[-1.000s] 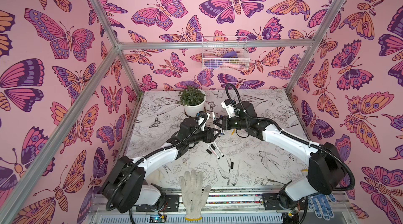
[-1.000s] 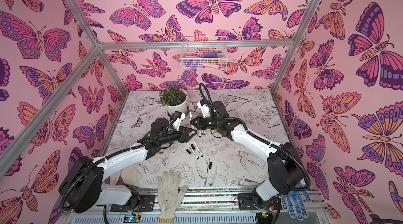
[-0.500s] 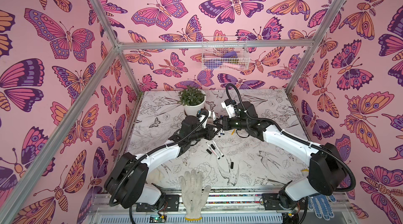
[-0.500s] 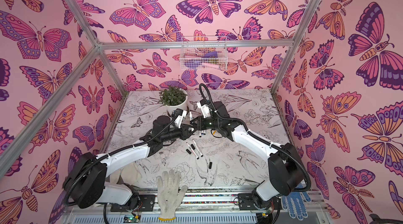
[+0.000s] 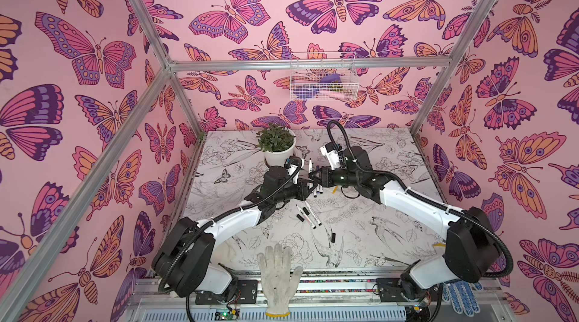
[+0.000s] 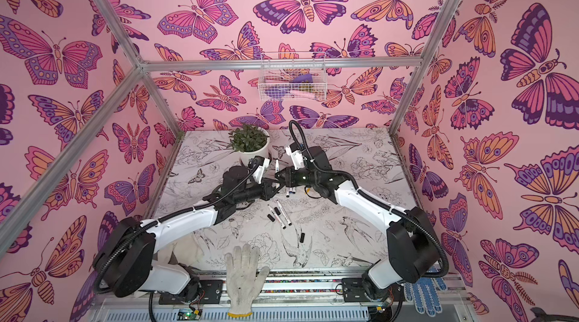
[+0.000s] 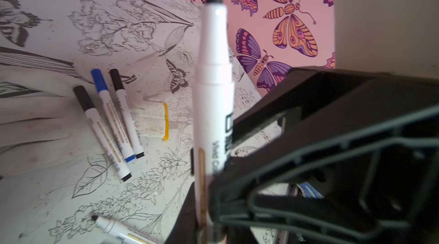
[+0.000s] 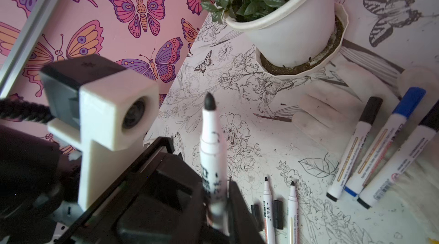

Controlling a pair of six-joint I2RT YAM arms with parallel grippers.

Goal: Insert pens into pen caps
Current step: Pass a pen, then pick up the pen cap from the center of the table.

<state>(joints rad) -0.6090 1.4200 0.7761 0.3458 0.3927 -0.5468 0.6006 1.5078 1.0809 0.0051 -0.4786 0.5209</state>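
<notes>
An uncapped white pen (image 5: 310, 165) (image 6: 277, 165) with a black tip stands upright over the table's middle. My left gripper (image 5: 309, 188) (image 7: 204, 227) is shut on its lower barrel (image 7: 211, 93). My right gripper (image 5: 312, 177) (image 8: 218, 216) meets it from the opposite side, its jaws slightly apart round the same pen (image 8: 211, 157). Two uncapped pens (image 8: 268, 207) (image 5: 313, 217) lie nearer the front with two black pen caps (image 8: 278, 208) (image 5: 300, 217) beside them. A third black cap (image 5: 333, 237) lies further forward. Three capped pens (image 7: 111, 117) (image 8: 384, 143) rest on a white glove (image 7: 35, 124).
A potted plant (image 5: 277, 145) in a white pot stands just behind the grippers. Another white glove (image 5: 277, 276) hangs over the front edge. A blue-dotted glove (image 5: 460, 298) lies at the front right. A wire basket (image 5: 322, 80) hangs on the back wall.
My left gripper came up to the upright pen and closed on its barrel. My right gripper, which had held the pen, has loosened its jaws.
</notes>
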